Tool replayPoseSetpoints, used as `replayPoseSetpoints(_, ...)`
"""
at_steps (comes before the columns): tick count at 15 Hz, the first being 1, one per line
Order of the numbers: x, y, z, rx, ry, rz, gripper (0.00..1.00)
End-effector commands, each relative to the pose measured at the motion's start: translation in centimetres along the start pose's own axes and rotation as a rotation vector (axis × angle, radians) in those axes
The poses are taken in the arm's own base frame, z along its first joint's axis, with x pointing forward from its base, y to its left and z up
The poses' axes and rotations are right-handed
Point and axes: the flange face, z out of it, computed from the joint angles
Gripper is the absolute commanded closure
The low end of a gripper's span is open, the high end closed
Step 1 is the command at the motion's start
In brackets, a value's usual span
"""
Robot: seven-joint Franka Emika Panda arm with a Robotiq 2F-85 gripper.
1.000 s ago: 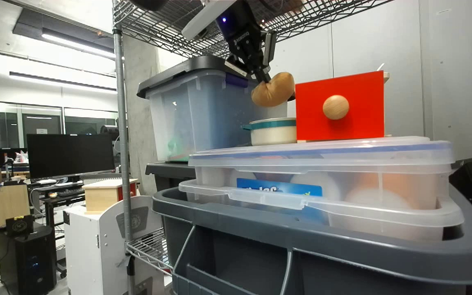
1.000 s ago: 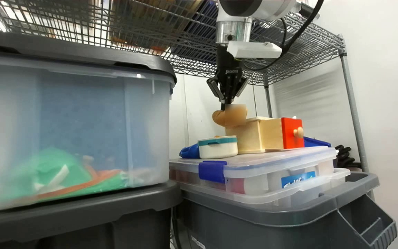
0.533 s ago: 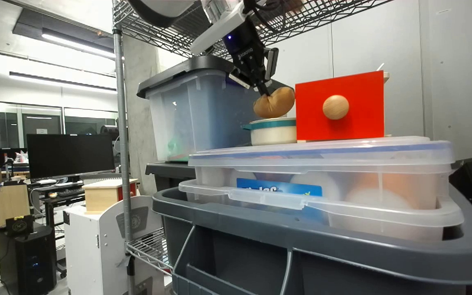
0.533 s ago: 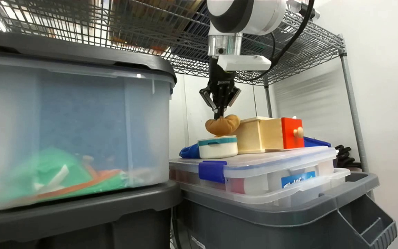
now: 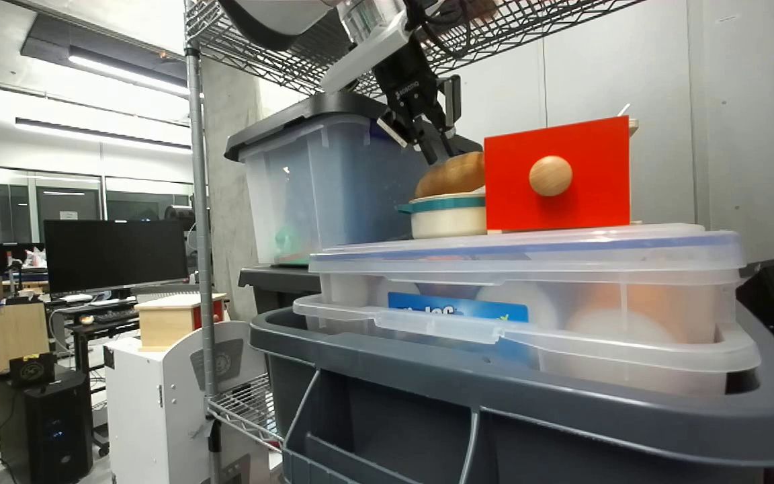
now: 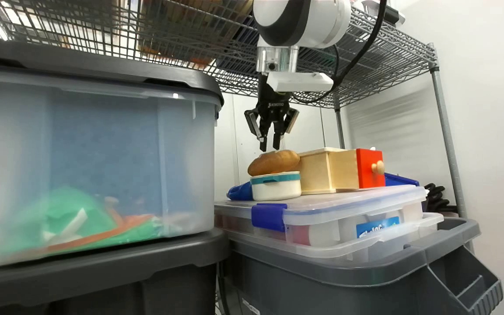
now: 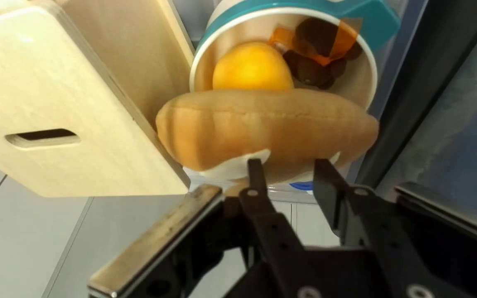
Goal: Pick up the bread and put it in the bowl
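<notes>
Bread point(image 6: 274, 162) lowered onto bowl point(image 6: 276, 191) atop clear bin point(image 5: 528, 269); monitor point(image 5: 115, 255) beyond

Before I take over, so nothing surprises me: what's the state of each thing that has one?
Bowl: upright, a yellow thing inside
Bread: lying on top of the bowl
Gripper: open, just above the bread
Drawer: pulled out
Tall tub: closed
Flat box: closed
Monitor: dark
Ceiling lights: lit
Computer tower: small blue glow showing
</notes>
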Motion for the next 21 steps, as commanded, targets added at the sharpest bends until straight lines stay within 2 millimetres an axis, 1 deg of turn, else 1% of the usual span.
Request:
replayPoseSetpoints(1,1.2,-0.1,-1.6,-0.007,0.012,0.008,0.31)
replayPoseSetpoints(5,1.3,-0.3,-3.1,0.001,0.031,0.005,0.03)
replayPoseSetpoints(6,1.3,-0.3,-3.4,0.001,0.035,0.004,0.00)
replayPoseSetpoints(11,1.2,0.1,-5.8,0.000,0.037,0.016,0.00)
replayPoseSetpoints(13,1.0,0.4,-6.4,-0.011,0.028,0.024,0.00)
replayPoseSetpoints(17,0.9,0.9,-6.8,-0.019,0.003,0.038,0.00)
replayPoseSetpoints(21,0.0,0.6,-6.7,-0.026,-0.025,0.043,0.00)
